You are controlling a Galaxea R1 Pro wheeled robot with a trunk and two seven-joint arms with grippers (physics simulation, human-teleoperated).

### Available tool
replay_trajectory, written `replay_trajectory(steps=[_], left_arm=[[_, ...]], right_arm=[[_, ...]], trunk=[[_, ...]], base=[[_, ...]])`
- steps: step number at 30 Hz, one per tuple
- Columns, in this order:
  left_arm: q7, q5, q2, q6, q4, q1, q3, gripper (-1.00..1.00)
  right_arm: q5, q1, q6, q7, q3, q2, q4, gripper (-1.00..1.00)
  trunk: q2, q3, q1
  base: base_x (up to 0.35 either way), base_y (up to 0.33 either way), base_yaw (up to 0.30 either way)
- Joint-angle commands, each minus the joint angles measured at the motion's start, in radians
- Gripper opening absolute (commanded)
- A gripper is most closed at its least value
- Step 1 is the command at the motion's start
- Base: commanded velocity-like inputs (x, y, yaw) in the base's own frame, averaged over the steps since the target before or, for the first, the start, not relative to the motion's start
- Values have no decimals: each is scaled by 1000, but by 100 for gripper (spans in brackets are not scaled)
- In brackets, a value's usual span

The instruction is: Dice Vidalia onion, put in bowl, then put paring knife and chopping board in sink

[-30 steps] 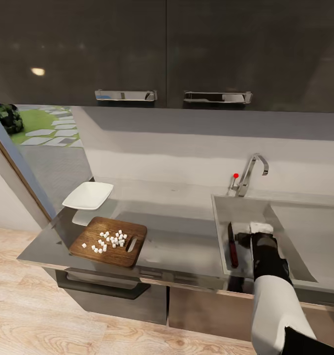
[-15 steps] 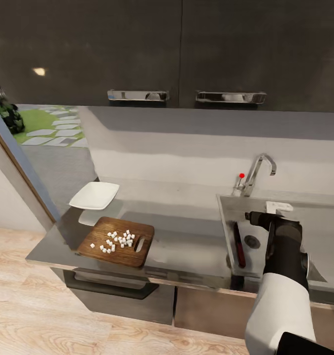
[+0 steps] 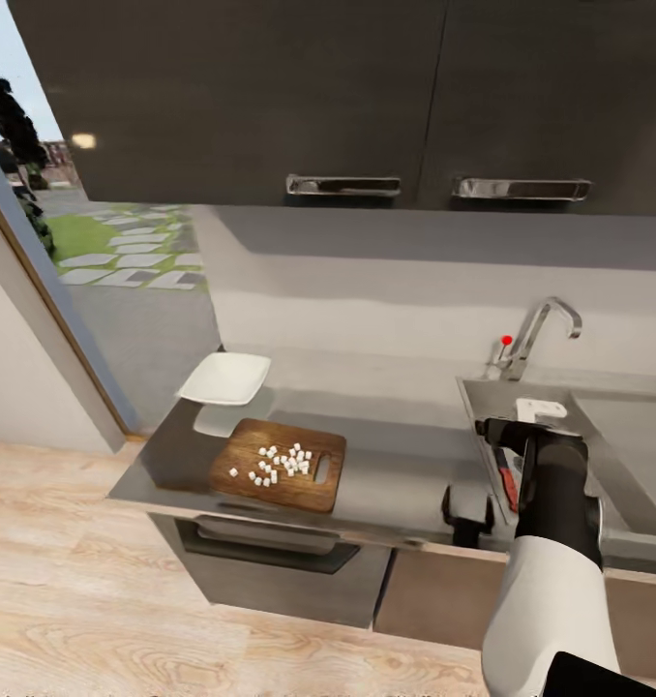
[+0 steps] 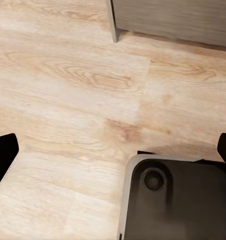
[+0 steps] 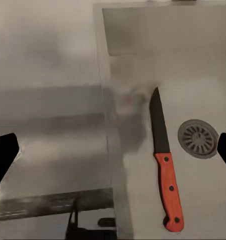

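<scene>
Panning has carried the head view leftward since a second ago, so more garden and doorway show at the left edge and the whole worktop sits further right in the picture. Farthest left on the countertop (image 3: 396, 465) stands the bowl (image 3: 225, 378), empty, with the chopping board (image 3: 282, 465) just in front of it, the diced onion (image 3: 278, 464) scattered on its middle as before. Further right, the sink (image 3: 478, 407) holds the paring knife (image 5: 165, 167), lying flat on the basin floor beside the round drain (image 5: 198, 138), blade pointing away from the front edge. A second ago the right gripper (image 3: 539, 412) was low in the basin beside the knife; now it hangs raised above it, fingers spread wide and holding nothing. The left gripper (image 4: 113, 160) faces the wooden floor (image 4: 68, 75), fingers wide apart.
</scene>
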Motion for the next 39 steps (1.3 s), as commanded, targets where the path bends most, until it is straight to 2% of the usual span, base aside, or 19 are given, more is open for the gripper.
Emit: replay_trajectory(steps=[1, 9, 18, 39], left_arm=[[8, 4, 2, -2, -2, 0, -8, 100], [8, 4, 2, -2, -3, 0, -8, 100], [8, 4, 2, -2, -3, 0, -8, 100], [8, 4, 2, -2, -3, 0, -9, 100]], right_arm=[[11, -2, 0, 10, -3, 1, 8, 100], [11, -2, 0, 9, -3, 1, 57, 100], [11, -2, -2, 7, -3, 1, 68, 100], [11, -2, -2, 5, -3, 1, 81, 100]], trunk=[[-2, -2, 0], [-2, -2, 0], [-2, -2, 0], [-2, -2, 0]], base=[[-125, 299, 0], [-125, 299, 0], [-114, 299, 0], [-4, 301, 0]])
